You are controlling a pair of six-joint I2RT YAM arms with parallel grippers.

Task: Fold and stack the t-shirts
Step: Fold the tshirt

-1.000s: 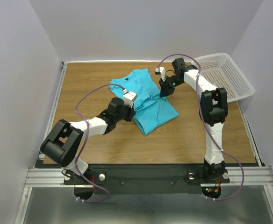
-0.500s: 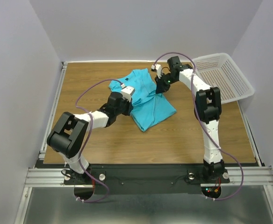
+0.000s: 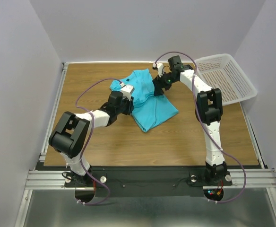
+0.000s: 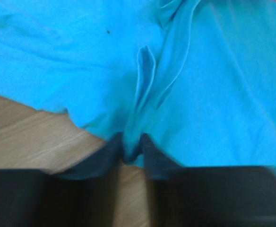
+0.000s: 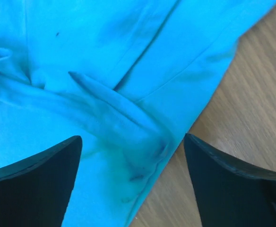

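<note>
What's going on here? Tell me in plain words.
Two robot arms are working on a turquoise t-shirt that lies rumpled and partly folded on the wooden table. The left pincer is shut on a ridge of cloth at the shirt's left side. The right pincer is open, its fingers spread over a crease near the shirt's far edge, gripping nothing. A white basket stands at the far right corner.

The top camera is looking down from high behind the near edge, taking in the whole table [image 3: 190, 137]. Both wrist cameras are pointing down very close, sharing the turquoise t-shirt [image 3: 152, 111] with it.
</note>
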